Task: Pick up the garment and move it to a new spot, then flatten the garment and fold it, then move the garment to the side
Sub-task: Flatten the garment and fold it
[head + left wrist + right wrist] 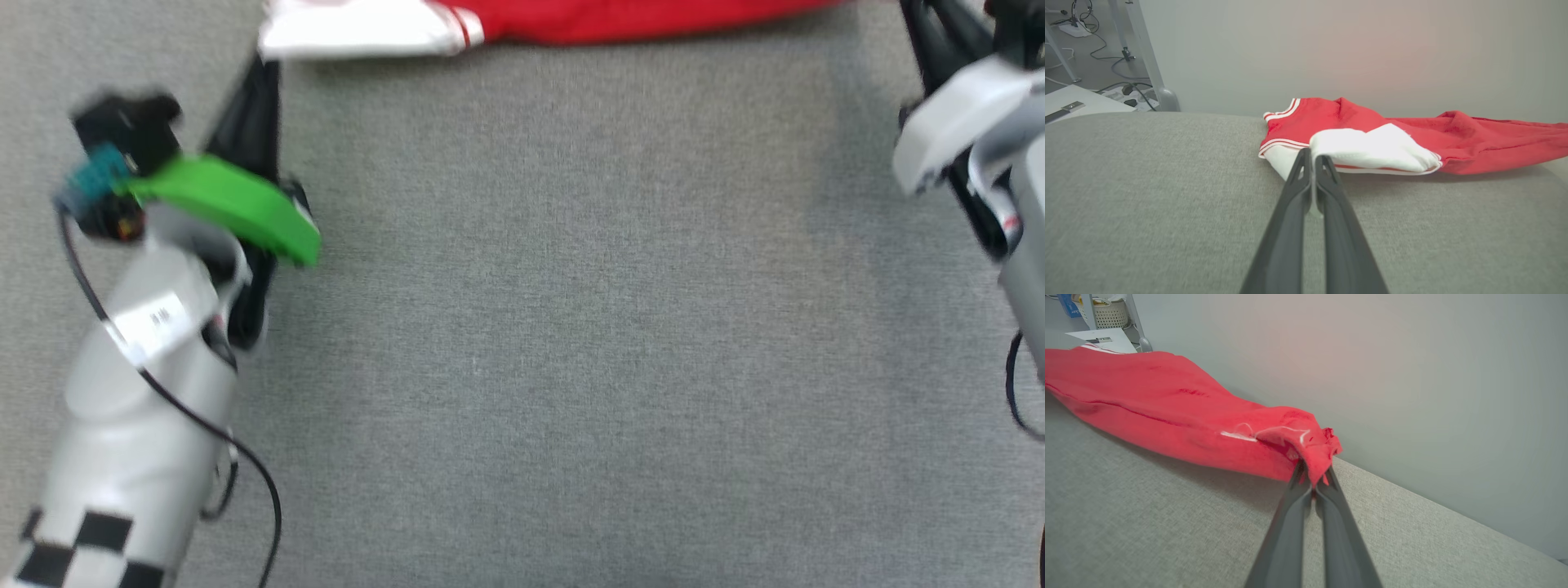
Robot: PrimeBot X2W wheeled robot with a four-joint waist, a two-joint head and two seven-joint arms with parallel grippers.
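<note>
Grey fabric-covered counter, backed by a pale wall. The garment, red with white sleeves and striped trim, is held up, stretched between the two end effectors along the counter's far edge, close to the wall. Left end effector: fingers pressed together, pinching a white sleeve at the garment's left end. Right end effector: fingers pressed together, pinching a bunched red corner at the right end, held slightly above the counter.

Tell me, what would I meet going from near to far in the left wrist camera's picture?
Left gripper, its dark fingers closed → white sleeve of the garment → its red body → pale wall.
</note>
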